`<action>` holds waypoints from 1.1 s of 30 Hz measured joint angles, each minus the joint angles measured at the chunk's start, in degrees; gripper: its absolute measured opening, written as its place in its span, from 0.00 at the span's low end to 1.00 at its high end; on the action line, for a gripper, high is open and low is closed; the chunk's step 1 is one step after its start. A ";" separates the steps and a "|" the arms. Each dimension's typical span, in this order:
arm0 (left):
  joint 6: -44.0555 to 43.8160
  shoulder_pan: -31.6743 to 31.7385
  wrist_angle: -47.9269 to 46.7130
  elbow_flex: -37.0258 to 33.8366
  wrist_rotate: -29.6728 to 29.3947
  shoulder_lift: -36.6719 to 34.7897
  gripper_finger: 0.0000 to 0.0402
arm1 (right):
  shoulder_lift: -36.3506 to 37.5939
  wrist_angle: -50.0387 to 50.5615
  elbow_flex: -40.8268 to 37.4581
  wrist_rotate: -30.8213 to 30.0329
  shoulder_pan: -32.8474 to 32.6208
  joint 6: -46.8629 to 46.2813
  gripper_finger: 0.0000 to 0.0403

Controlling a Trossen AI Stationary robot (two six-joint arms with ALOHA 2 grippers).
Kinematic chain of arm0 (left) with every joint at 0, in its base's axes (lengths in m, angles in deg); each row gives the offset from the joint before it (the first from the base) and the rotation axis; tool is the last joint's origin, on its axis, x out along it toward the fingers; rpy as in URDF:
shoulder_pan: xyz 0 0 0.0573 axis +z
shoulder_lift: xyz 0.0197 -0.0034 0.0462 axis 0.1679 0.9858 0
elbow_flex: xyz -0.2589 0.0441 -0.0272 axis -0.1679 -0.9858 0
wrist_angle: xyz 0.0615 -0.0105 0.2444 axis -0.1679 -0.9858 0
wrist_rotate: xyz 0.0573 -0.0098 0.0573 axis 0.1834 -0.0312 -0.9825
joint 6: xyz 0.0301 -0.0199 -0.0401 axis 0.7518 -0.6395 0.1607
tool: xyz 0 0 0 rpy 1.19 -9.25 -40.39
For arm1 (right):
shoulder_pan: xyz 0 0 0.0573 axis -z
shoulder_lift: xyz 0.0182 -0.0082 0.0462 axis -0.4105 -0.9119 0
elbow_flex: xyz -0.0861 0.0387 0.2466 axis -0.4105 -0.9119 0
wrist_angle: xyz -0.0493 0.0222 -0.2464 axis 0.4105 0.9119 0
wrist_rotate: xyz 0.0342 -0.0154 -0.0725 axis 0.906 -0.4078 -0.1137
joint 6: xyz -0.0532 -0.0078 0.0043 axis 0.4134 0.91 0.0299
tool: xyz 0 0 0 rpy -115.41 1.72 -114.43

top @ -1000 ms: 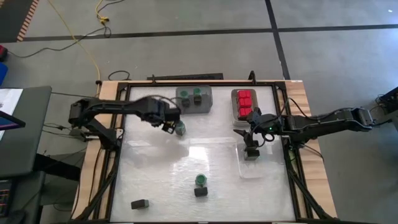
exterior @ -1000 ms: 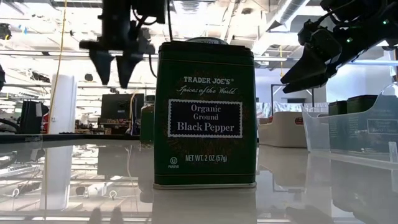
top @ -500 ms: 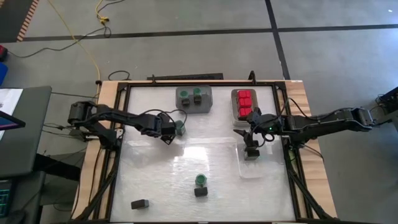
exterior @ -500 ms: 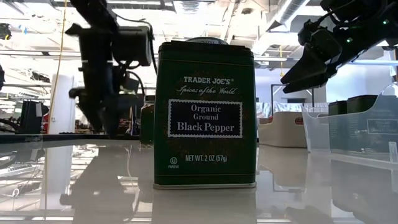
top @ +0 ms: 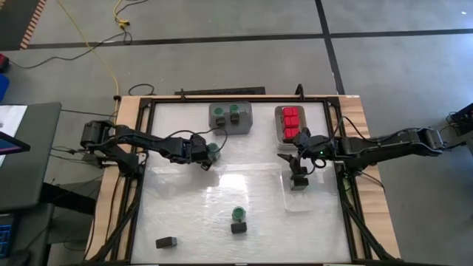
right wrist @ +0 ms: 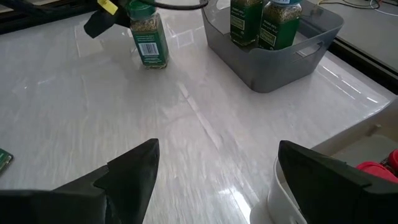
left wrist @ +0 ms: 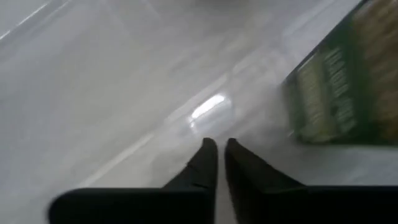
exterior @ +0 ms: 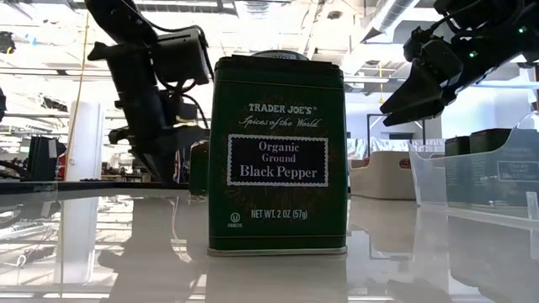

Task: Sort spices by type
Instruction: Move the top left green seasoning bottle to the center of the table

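Observation:
A green-lidded spice jar [top: 214,152] stands upright on the white table, left of the table's middle. My left gripper [top: 204,158] is low at the jar's left side, shut, with nothing between its fingers [left wrist: 216,152]; in the left wrist view the jar [left wrist: 342,81] stands off to one side of them. My right gripper [top: 299,158] hangs open [right wrist: 214,168] over the far end of a clear tray [top: 309,198] that holds a dark tin [top: 298,181]. A black pepper tin [exterior: 278,156] fills the low view.
A grey tray [top: 244,127] at the far edge holds two green-lidded jars; beside it a tray [top: 280,127] holds red-topped ones. Near the front stand a green-lidded jar [top: 238,213] and a dark tin [top: 238,227]. Another dark tin [top: 167,241] lies at the near left.
My left gripper has come down from above the table to just left of the green-lidded jar, tipping steeper, and has shut with nothing in it. The jar has stayed where it stood.

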 joint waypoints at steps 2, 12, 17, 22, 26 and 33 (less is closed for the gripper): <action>0.93 -0.02 2.39 0.00 -0.39 0.00 0.02 | 0.00 0.00 0.00 0.00 0.02 0.00 0.89; 2.01 -1.40 6.48 0.04 4.01 0.02 0.00 | 0.00 0.02 0.00 0.02 0.02 0.02 0.89; 2.88 -2.92 10.99 0.04 4.84 0.02 0.00 | 0.00 0.02 0.00 0.01 0.00 0.03 0.89; 3.49 -3.74 14.74 0.04 6.37 0.02 0.00 | 0.00 0.02 0.00 0.00 0.02 0.02 0.89; 3.44 -4.36 18.27 0.04 7.49 0.02 0.00 | 0.00 0.01 0.00 0.01 0.01 0.02 0.89; 3.75 -4.39 28.65 0.04 7.49 0.02 0.00 | 0.01 0.02 0.00 0.01 0.01 0.02 0.89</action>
